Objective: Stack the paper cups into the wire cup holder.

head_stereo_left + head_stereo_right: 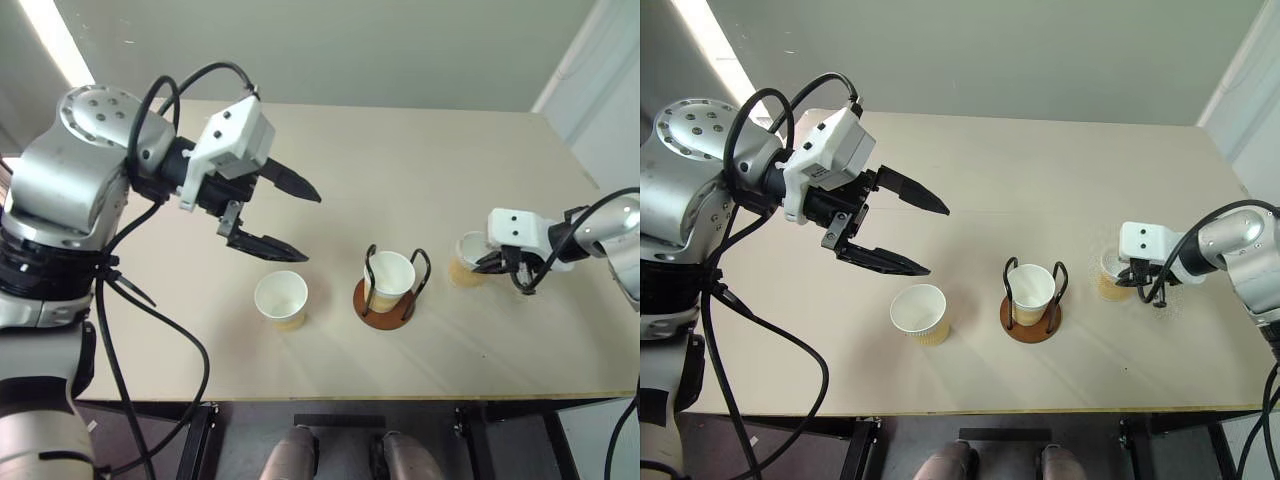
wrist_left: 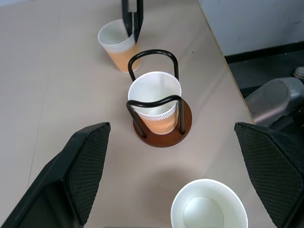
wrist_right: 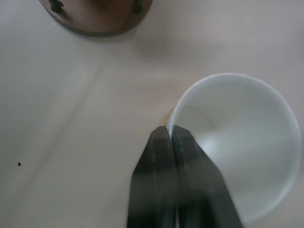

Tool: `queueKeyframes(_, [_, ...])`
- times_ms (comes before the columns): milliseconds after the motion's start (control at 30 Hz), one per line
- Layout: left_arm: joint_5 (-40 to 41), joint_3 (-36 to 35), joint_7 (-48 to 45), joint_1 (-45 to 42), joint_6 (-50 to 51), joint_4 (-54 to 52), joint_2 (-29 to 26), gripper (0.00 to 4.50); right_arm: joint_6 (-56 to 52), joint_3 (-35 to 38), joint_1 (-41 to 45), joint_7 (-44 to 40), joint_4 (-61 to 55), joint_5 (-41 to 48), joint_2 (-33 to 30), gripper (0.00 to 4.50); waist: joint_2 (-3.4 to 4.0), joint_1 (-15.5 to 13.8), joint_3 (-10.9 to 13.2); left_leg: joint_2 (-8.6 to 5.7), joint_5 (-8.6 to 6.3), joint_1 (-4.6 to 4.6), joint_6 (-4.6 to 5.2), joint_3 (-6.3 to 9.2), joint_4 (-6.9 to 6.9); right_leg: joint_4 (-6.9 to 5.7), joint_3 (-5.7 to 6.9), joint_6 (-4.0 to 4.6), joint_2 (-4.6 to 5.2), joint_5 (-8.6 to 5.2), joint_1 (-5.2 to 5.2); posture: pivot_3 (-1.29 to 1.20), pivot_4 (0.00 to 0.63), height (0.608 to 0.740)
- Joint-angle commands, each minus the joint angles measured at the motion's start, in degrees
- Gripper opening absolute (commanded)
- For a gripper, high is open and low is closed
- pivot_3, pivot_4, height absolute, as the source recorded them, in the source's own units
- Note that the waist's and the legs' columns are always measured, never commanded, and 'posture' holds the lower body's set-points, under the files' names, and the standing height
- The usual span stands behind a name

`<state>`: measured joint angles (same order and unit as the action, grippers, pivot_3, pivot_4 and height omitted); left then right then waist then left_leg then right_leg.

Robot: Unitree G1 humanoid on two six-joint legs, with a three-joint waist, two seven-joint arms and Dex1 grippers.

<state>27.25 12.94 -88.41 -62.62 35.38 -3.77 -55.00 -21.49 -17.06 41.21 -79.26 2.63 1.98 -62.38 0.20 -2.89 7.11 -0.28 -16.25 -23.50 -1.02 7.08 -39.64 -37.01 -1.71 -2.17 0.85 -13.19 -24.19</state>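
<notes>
Right wrist view: the rim of a paper cup (image 3: pixel 237 142) is being pinched by the right gripper (image 3: pixel 170 133), the wire cup holder (image 1: pixel 387 300) being nearby. Thin wall could be crushed or slipped. Left gripper (image 1: pixel 285 215) is being held spread.

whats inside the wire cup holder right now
One paper cup stands upright inside the wire cup holder, between its two black loops. The cup's inside looks empty; the base under it is covered.
</notes>
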Motion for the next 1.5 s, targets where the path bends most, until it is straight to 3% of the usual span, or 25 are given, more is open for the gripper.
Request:
queueKeyframes(33, [-1.0, -2.1, -0.3, -0.6, -1.4, 0.8, -0.3, 4.5, 0.4, 1.8, 0.7, -0.8, -1.3, -0.3, -0.4, 0.02, 0.0, 0.0, 0.0, 0.0, 0.0, 0.0, 0.0, 0.0, 0.01, 0.0, 0.0, 0.0, 0.0, 0.0, 0.0, 0.0, 0.15, 0.74])
queueKeyframes(167, [-1.9, -2.0, -0.9, -0.4, -2.6, 2.0, -0.8, 4.5, 0.0, 3.9, 3.2, -1.4, -1.2, 0.8, -1.1, 0.02, 0.0, 0.0, 0.0, 0.0, 0.0, 0.0, 0.0, 0.0, 0.02, 0.0, 0.0, 0.0, 0.0, 0.0, 0.0, 0.0, 0.15, 0.74])
queueKeyframes(400, [-2.9, -2.7, -2.3, 1.0, -3.6, 3.3, -1.9, 4.5, -6.8, 8.2, 18.6, -6.4, -6.1, 6.4, -3.0, 0.02, 0.19, 0.3, 0.1, 0.01, 0.01, 0.0, -0.02, 0.02, 0.27, 0.03, 0.01, 0.12, 0.0, -0.06, -0.09, 0.0, 0.15, 0.74])
queueKeyframes(600, [-3.3, -1.9, -3.4, 0.3, -4.4, 4.7, -1.3, 4.5, -16.7, 7.5, 24.2, -11.1, -17.0, 15.1, -0.7, 0.02, 0.16, 0.3, 0.1, 0.0, 0.02, 0.0, -0.04, 0.02, 0.55, 0.08, 0.02, 0.18, 0.0, -0.1, -0.07, 0.0, 0.15, 0.74])
queueKeyframes(900, [-1.3, 2.4, -4.1, -2.9, -7.1, 7.9, -1.1, 4.5, -20.6, 2.1, 29.1, -12.1, -21.7, 18.0, 5.1, 0.02, 0.17, 0.5, 0.1, 0.0, 0.02, 0.0, -0.04, 0.05, 0.54, 0.13, 0.01, 0.18, 0.01, -0.11, -0.1, 0.0, 0.15, 0.74])
queueKeyframes(1033, [-1.1, 3.6, -4.1, -4.0, -8.1, 9.2, -1.0, 4.5, -19.3, 0.0, 28.9, -11.5, -21.0, 16.4, 7.3, 0.02, 0.17, 0.6, 0.1, 0.02, 0.03, 0.04, -0.05, 0.07, 0.55, 0.14, 0.04, 0.28, 0.01, -0.16, -0.14, 0.0, 0.15, 0.74])
queueKeyframes(1500, [-0.2, 3.0, -4.1, -3.3, -6.3, 6.5, -2.8, 4.5, -16.4, 1.1, 23.9, -12.4, -22.0, 16.2, 3.0, 0.02, 0.17, 0.6, 0.1, 0.01, 0.03, -0.01, -0.05, 0.07, 0.59, 0.1, 0.04, 0.28, 0.01, -0.16, -0.13, 0.0, 0.15, 0.74])
